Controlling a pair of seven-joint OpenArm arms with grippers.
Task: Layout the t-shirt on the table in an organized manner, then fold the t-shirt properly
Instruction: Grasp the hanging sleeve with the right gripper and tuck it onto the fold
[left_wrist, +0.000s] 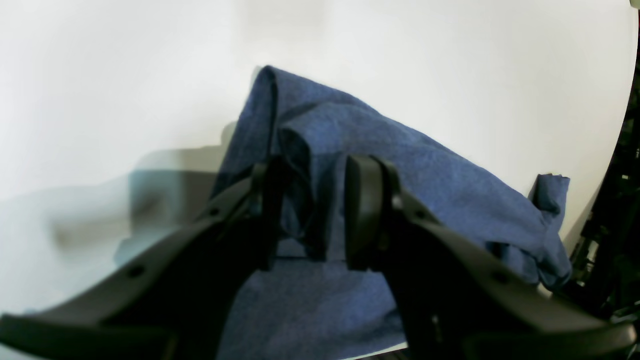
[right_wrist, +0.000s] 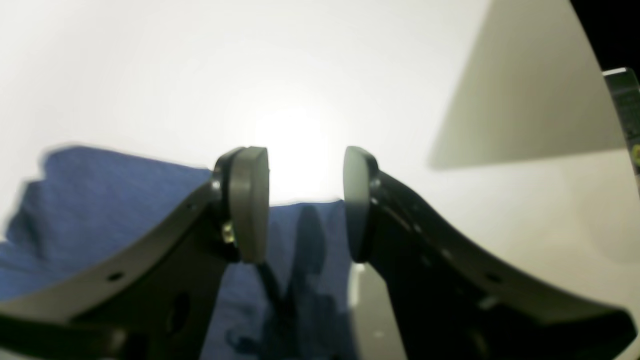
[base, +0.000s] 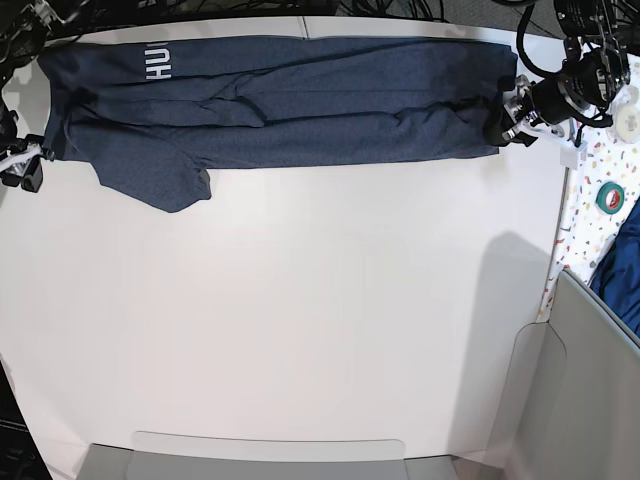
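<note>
Folding looked partly done, judging from the lie of the cloth: the t-shirt (base: 280, 95) lay as a long doubled band across the 12 o'clock edge of the white bench (base: 300, 330), a sleeve poking out toward 7 o'clock of the band and the white letters "HU" showing near its 9 o'clock end. Cross folds to make it compact seemed left to do.

In the base view the left tool (base: 500, 120) sat at the band's 3 o'clock end. Its wrist view showed the left tool (left_wrist: 312, 210) with jaws apart, a rumpled ridge of cloth rising between them but not pinched.

The right tool (base: 25, 165) sat at the band's 9 o'clock end. Seen from its wrist, the right tool (right_wrist: 305, 205) also had jaws apart, nothing between them, with the t-shirt (right_wrist: 100, 200) spread just beneath and toward 9 o'clock
</note>
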